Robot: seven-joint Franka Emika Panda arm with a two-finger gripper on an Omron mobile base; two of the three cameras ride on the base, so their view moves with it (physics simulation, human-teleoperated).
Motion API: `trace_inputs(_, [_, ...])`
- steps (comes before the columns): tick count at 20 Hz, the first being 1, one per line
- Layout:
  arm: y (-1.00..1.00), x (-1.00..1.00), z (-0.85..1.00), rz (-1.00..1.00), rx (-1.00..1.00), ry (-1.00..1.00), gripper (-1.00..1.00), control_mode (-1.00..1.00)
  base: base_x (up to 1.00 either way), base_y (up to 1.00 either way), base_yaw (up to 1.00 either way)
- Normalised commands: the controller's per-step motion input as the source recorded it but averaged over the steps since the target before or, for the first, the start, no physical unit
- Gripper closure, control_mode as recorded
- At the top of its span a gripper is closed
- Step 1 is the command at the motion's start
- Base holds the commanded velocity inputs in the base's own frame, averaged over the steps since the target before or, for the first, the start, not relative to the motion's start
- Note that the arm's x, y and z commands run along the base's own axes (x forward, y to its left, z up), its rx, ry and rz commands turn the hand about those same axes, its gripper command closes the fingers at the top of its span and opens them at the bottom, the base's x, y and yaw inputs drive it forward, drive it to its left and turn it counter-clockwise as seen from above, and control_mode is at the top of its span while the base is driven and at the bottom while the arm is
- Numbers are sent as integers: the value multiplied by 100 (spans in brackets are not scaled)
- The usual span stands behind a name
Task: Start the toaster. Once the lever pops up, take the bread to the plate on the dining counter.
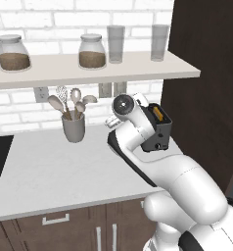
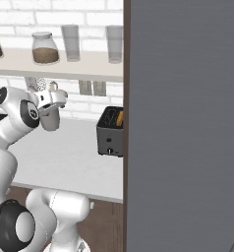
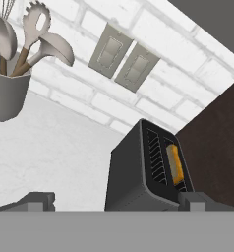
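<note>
At far left of the worktop (image 1: 45, 171), a grey utensil holder (image 1: 73, 127) stands against the brick wall, spoons and a whisk sticking up; well apart from the toaster. Risk low here unless the arm swings wide on approach.

Centre: gripper (image 3: 114, 203) hangs above and short of the toaster, jaws spread wide, nothing between them. Fingertips (image 3: 38, 201) sit at the bottom of the hand view, straddling the toaster's near end.

Right: toaster (image 3: 146, 172) sits at the worktop's right end, close beside the dark cabinet side (image 3: 217, 157). Bread (image 3: 174, 164) is down in the slot nearer the cabinet, top edge showing.

Judged hazards: the lever is on the toaster's front, so a descent could miss it and press the body, shoving the toaster. Little room on the cabinet side; a finger could strike that panel. Open jaws could also catch the slot rim.
</note>
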Motion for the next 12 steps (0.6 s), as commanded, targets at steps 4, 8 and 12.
trace_inputs(4, [0, 0, 0, 0, 0, 0, -100, -100, 0, 0, 0])
trace_inputs(8, [0, 0, 0, 0, 0, 0, -100, -100, 0, 0, 0])
trace_inputs(12, [0, 0, 0, 0, 0, 0, -100, -100, 0, 0, 0])
